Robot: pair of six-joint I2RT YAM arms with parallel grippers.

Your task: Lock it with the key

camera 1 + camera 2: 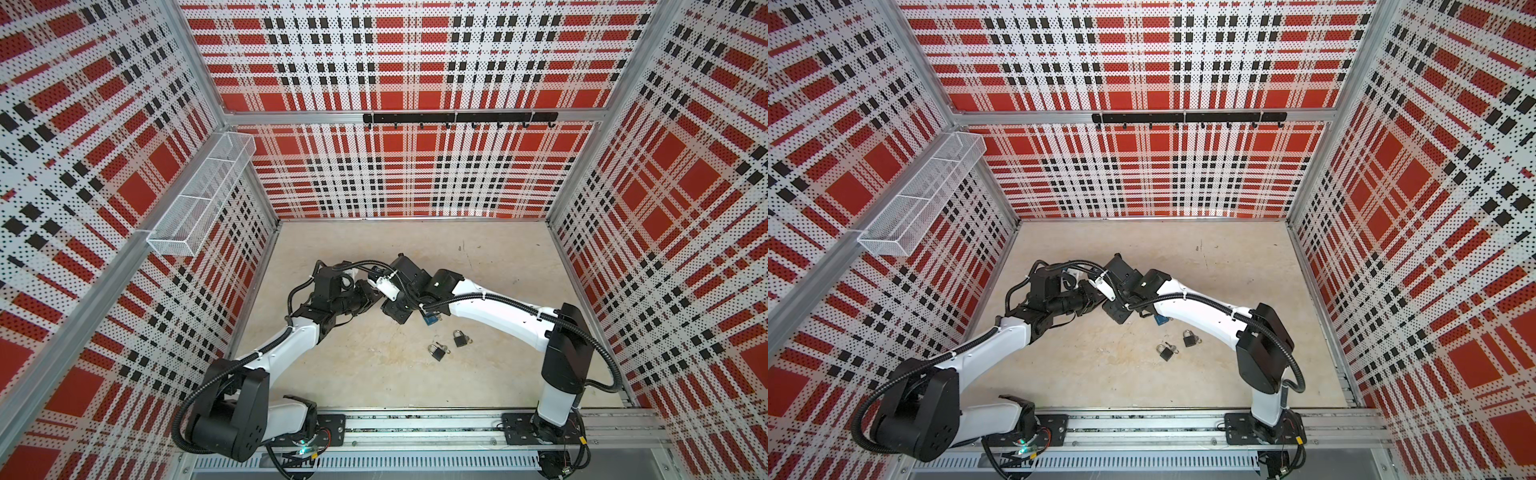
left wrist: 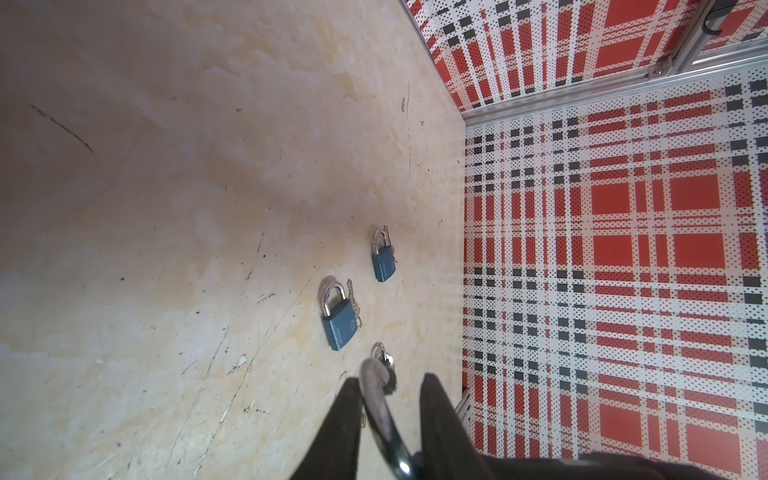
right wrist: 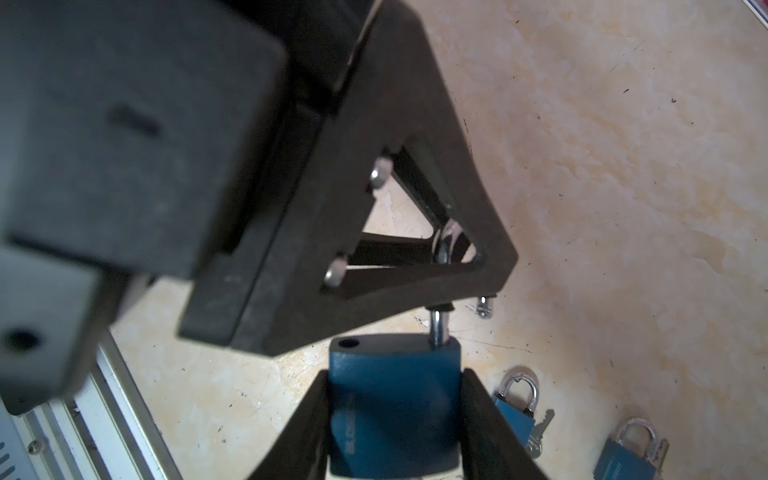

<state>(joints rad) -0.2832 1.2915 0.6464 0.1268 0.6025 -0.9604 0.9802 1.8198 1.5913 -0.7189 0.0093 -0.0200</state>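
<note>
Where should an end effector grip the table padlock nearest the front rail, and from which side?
Probably its body, across the two narrow side edges, coming straight down from above: it lies flat, so only those edges give opposed faces. Keep to the base end, clear of the shackle and the keys beside it.

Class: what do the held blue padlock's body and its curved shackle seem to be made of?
Blue padlock body: matte, finely textured blue coating, perhaps paint or plastic over metal. Curved silver shackle: polished metal, likely steel, given its mirror-like glints.
</note>
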